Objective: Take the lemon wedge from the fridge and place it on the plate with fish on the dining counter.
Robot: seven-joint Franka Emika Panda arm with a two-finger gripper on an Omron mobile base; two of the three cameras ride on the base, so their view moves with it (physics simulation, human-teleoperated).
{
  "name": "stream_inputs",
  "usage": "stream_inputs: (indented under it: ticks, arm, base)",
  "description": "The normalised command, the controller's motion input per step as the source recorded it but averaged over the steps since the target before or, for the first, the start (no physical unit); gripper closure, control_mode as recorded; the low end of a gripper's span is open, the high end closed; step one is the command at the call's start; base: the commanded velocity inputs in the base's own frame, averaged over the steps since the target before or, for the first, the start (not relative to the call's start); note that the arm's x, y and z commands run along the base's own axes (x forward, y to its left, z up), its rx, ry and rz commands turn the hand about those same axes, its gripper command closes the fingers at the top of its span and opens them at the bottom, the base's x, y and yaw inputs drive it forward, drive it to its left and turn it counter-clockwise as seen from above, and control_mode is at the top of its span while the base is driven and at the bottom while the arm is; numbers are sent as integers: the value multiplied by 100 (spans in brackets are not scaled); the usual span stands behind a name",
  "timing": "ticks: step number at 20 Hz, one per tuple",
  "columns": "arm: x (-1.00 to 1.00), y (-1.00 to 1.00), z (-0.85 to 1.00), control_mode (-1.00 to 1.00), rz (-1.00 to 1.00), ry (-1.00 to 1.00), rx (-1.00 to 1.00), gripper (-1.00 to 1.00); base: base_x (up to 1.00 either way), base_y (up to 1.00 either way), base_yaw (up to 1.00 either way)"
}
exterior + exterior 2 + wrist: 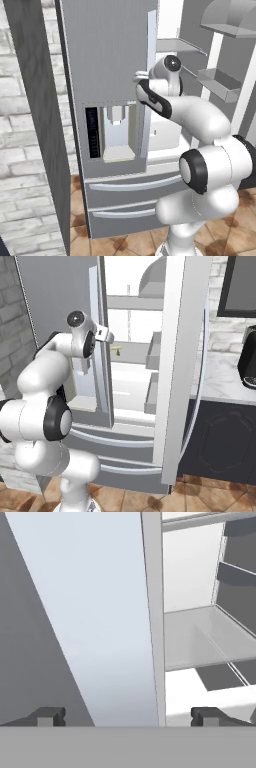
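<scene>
Gripper point(127, 717) spread wide (nothing held), at fridge point(110, 75) door edge; lemon wedge point(118, 349) on shelf.

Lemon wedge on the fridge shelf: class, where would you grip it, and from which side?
Probably across its narrow sides, reaching in from the fridge's open front and slightly above. The lemon wedge is tiny and sits low on a shelf, so only its top and sides are free. The gripper is open.

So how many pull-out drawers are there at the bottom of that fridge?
2, stacked under the water dispenser: the upper drawer just below the doors, the lower drawer beneath it near the floor. The robot's arm covers their right ends.
</scene>
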Motion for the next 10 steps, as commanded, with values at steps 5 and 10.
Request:
stream_inputs:
  ticks: [5,10]
  arm:
    - [67,0,-30,-100,0,0,0,-100]
    - [37,0,-15,-100,0,0,0,100]
  base:
    - [0,0,0]
    - [0,0,0]
